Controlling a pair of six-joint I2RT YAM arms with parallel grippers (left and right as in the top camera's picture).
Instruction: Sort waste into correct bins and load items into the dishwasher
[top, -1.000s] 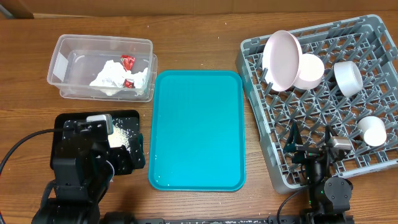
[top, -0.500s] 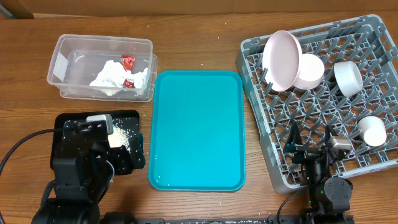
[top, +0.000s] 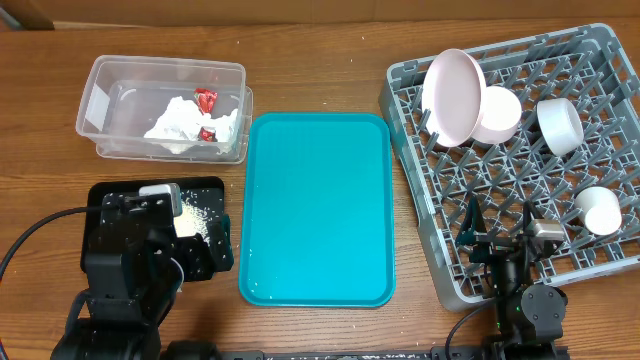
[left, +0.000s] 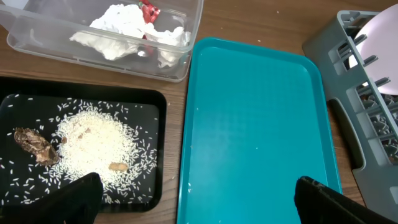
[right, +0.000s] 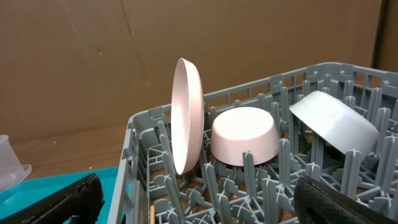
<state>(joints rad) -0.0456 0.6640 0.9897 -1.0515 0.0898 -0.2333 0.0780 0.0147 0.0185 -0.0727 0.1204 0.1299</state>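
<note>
Overhead and wrist views of the table late in the sorting task. The left gripper hangs with its fingers spread wide and empty over the seam between the black tray and the teal tray. The right gripper, likewise spread and holding nothing, sits low over the near edge of the dish rack. The crumpled napkin and red wrapper lie inside the clear tub. The rice forms a loose heap on the black tray with the brown scrap at its left. In the rack the plate stands on edge between pegs, one bowl rests upturned just beside it, a second bowl leans further right, and the cup sits near the right wall. The teal tray carries nothing but a few pale specks, too small to tell grain from glare. The brown scrap has yet to be cleared, so the step in hand is judged to be picking it from the black tray. The right arm should rise straight up before swinging aside, lest a finger catch a peg or nudge the upright plate. The left should come down without sweeping low across the heap, since loose grains scatter at a touch
</note>
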